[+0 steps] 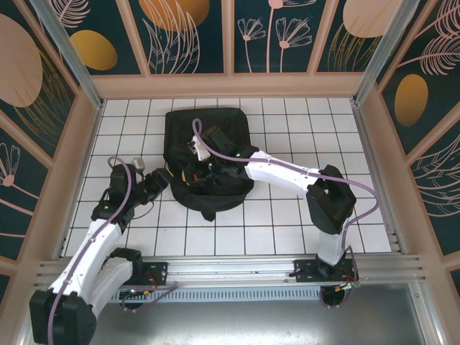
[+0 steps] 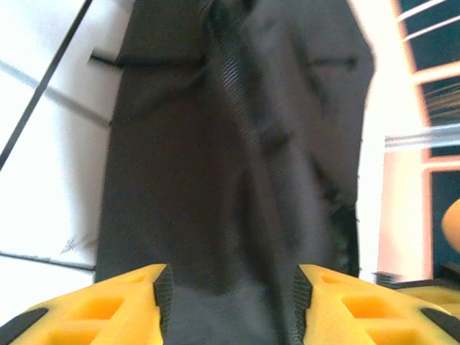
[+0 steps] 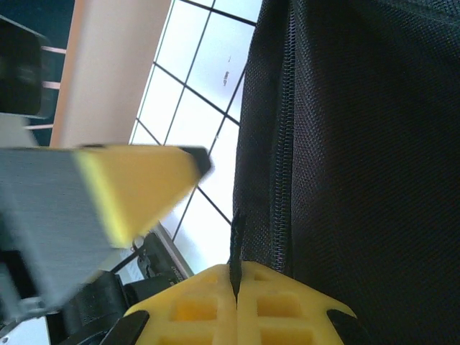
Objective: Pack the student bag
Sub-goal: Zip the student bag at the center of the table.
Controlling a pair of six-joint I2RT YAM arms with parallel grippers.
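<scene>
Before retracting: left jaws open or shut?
Open: left jaws stand apart, yellow fingers well separated, bag fabric showing between them.

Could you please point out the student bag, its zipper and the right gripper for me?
student bag (image 1: 180, 133), top external view, on its upper-left fabric.
zipper (image 3: 282, 144), right wrist view, on its line of teeth.
right gripper (image 3: 236, 277), right wrist view, between its closed fingertips.

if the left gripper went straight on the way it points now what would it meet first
Most likely the large soft black fabric backpack, right ahead of the left gripper, jaws apart; depth is unclear.
</scene>
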